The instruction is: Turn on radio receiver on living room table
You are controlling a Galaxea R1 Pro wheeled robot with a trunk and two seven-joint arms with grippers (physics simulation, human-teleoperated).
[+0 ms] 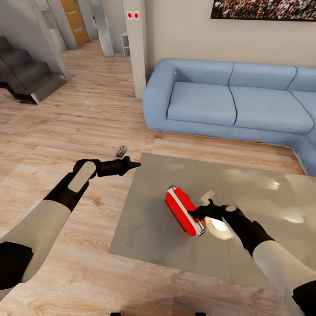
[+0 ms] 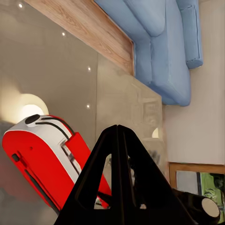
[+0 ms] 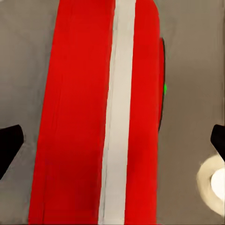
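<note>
- Radio receiver [image 1: 184,211]: glossy red, rounded, white-striped; lain near the glass table's [image 1: 263,245] left edge.
- Right gripper [image 1: 198,213]: fingers spread, straddling it.
- Left gripper [image 1: 131,165]: fingers pressed together, beyond the left edge.
- Blue sofa [image 1: 228,101] behind.

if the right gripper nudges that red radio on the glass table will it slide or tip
Probably slide: the radio receiver lies on a glossy, reflective table, so grip looks low. It looks like a stiff hard shell, unlikely to flex. Its rounded ends may let it pivot if the right gripper pushes off-centre.
</note>
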